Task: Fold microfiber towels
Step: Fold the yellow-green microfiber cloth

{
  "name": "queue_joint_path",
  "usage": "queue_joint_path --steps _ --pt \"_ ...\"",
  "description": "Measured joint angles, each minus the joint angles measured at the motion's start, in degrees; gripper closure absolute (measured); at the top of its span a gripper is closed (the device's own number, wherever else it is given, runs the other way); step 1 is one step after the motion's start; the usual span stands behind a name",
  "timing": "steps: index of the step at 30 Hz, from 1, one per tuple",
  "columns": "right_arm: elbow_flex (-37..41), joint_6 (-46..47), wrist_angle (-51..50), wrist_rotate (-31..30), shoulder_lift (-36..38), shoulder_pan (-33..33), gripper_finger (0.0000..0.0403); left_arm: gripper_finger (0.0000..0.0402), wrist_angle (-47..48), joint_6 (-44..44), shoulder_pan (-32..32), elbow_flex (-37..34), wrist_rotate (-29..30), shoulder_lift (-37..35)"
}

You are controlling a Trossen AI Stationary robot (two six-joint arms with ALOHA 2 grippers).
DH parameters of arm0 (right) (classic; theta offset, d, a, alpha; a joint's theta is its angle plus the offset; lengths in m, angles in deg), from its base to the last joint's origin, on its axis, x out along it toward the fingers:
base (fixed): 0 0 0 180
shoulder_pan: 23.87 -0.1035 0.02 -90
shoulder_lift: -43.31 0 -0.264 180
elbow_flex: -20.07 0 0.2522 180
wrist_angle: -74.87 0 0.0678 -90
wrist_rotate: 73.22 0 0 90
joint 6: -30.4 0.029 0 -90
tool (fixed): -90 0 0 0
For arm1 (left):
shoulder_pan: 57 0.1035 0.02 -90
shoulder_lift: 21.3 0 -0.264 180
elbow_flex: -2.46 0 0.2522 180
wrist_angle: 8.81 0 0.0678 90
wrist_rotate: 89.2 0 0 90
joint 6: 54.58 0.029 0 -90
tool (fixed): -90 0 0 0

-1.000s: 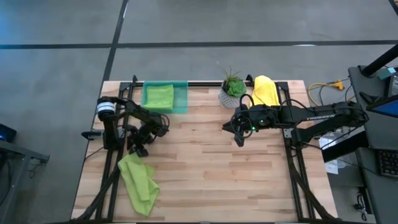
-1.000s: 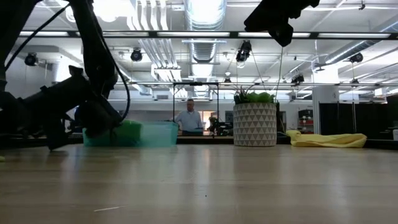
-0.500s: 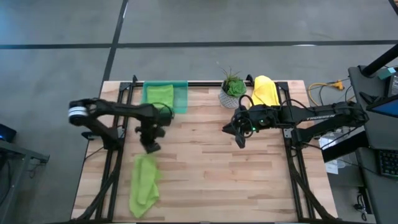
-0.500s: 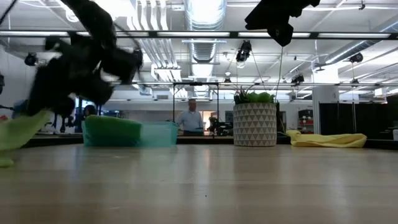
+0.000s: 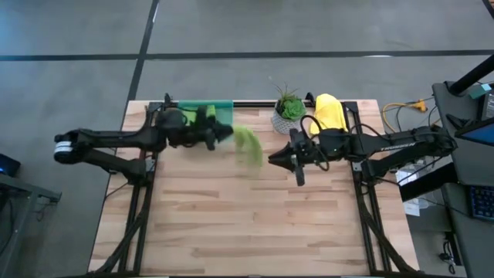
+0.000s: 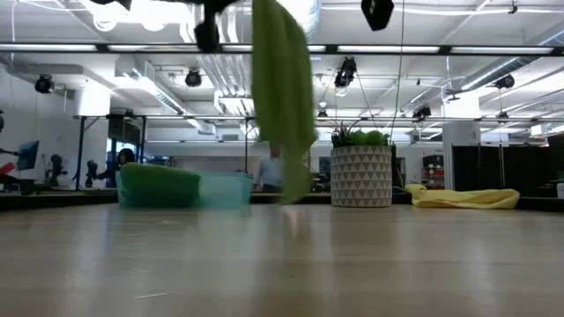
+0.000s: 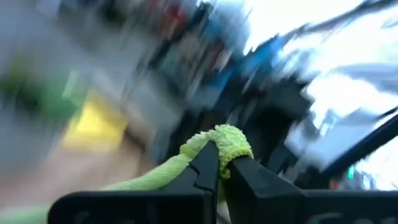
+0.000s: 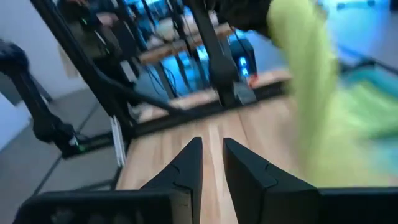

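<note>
lime green towel (image 5: 248, 144) hangs in the upper middle of the high view, pinched by one bunched edge in my left gripper (image 5: 224, 133), whose fingers are clamped tight on it, while the rest droops clear of the table (image 5: 255, 224). it looks light, soft and floppy, so i judge it will swing and crumple, and a corner is the better hold for laying it flat. my right gripper (image 5: 275, 160) waits just right of the cloth, fingers only slightly apart and empty; a yellow towel (image 5: 329, 113) lies at upper right.
</note>
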Motion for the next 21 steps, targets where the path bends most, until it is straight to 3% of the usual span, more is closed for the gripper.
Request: queue_joint_path --steps 8,10,13,14,15,17,21 --pt "-1.6 -3.5 8.0 -0.2 0.1 0.0 0.0344 0.0402 -32.0 11.4 -5.8 0.6 16.6 6.5" --pt "-3.3 -6.2 8.5 -0.2 -0.1 -0.1 0.0344 0.0402 -36.5 10.7 -8.5 1.6 25.7 9.8" --pt "-5.7 -13.2 7.0 -0.2 -1.1 -0.1 0.0344 0.0402 -37.1 2.7 -12.6 3.7 43.9 14.7" --pt "-6.6 -15.4 5.8 -0.4 -1.7 -0.1 0.0344 0.0402 -37.1 0.8 -13.2 4.5 47.1 16.3" --pt "-7.7 -17.2 4.2 -0.9 -2.6 -0.3 0.0344 0.0402 -37.4 -0.4 -13.4 5.3 47.4 17.8" --pt "-10.3 -19.9 0.3 -2.7 -4.6 -0.8 0.0341 0.0402 -39.3 -2.4 -12.7 6.7 42.1 20.1" --pt "-16.4 -22.1 -8.6 -7.5 -9.5 -2.4 0.0308 0.0402 -42.7 -9.5 -8.2 9.6 21.8 22.6"
